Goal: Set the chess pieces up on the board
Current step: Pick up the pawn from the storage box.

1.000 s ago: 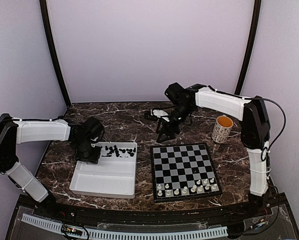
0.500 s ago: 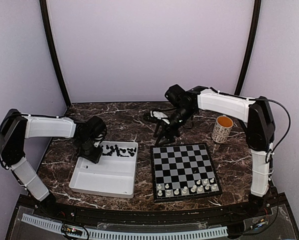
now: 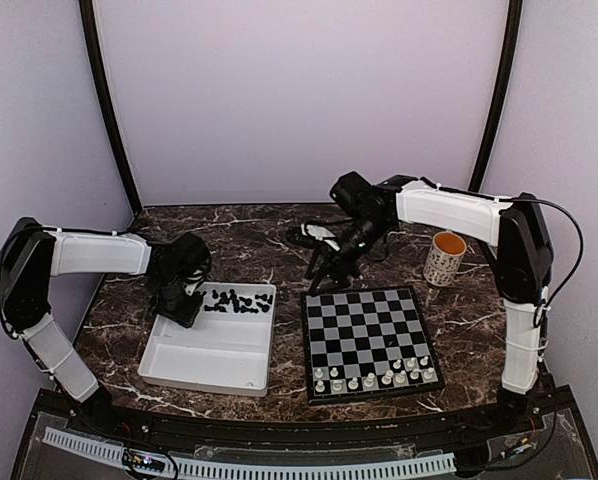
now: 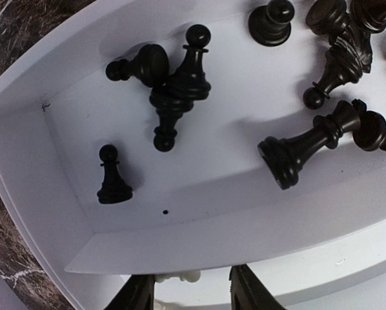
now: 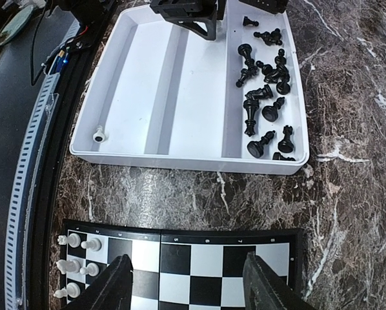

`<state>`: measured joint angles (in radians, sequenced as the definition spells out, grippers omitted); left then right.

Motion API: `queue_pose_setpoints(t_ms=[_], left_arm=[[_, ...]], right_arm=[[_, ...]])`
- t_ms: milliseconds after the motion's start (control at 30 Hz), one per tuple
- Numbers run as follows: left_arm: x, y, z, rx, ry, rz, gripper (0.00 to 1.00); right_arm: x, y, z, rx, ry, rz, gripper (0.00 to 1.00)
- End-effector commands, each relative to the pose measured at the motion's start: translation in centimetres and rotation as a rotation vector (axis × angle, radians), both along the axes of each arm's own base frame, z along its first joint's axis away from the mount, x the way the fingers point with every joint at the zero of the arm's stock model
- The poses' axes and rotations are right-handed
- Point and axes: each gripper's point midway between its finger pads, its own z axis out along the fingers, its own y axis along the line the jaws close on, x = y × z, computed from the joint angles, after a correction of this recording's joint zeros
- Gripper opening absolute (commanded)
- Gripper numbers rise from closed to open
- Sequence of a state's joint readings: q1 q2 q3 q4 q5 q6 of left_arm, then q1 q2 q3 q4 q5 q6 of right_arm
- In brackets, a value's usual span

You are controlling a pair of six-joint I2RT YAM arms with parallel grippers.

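Observation:
The board (image 3: 369, 338) lies right of centre, with white chess pieces (image 3: 374, 376) in its two near rows. Several black pieces (image 3: 237, 300) lie tumbled in the white tray's far compartment; they also show in the left wrist view (image 4: 180, 90). My left gripper (image 3: 182, 305) hangs over the tray's far left corner, jaws open (image 4: 192, 294). A small white piece (image 4: 173, 278) shows between its fingers, close to the left one and clear of the right one. My right gripper (image 3: 331, 268) is open and empty (image 5: 190, 284) above the board's far edge (image 5: 199, 265).
The white tray (image 3: 209, 385) sits left of the board, with one white piece (image 5: 99, 135) in a corner of its near compartment. A patterned mug (image 3: 444, 257) stands at the right.
My left arm has drawn in, and its gripper has shifted slightly toward the tray's far left corner. My right gripper has moved slightly and stays open over the board's far edge.

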<state>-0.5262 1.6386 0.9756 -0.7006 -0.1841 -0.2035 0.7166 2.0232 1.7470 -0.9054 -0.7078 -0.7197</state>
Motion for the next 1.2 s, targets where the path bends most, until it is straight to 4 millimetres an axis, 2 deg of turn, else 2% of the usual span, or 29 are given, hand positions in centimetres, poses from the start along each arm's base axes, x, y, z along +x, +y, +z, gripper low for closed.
queue_pose_setpoints(t_ms=[0, 100, 167, 400, 1033, 1167], left_arm=[[-1.5, -0.5, 0.2, -0.062, 0.068, 0.036, 0.42], [-1.0, -0.8, 1.6, -0.103, 0.0, 0.047, 0.43], [-0.8, -0.5, 1.9, -0.098, -0.015, 0.06, 0.44], [-1.8, -0.1, -0.5, -0.069, 0.077, 0.092, 0.45], [-2.1, 1.1, -2.1, 0.007, 0.094, 0.109, 0.47], [-1.8, 1.0, -1.6, 0.006, 0.081, 0.111, 0.44]], right_arm=[[-0.7, 0.8, 1.8, 0.057, -0.008, 0.014, 0.59], [-0.7, 1.1, 1.8, 0.066, 0.006, 0.01, 0.59], [-0.8, 1.4, 1.6, 0.07, 0.016, 0.011, 0.58], [-1.1, 1.8, 1.2, 0.064, 0.025, 0.019, 0.57], [-1.5, 2.0, 0.5, 0.065, 0.068, 0.013, 0.54], [-1.6, 2.0, 0.2, 0.063, 0.078, 0.016, 0.54]])
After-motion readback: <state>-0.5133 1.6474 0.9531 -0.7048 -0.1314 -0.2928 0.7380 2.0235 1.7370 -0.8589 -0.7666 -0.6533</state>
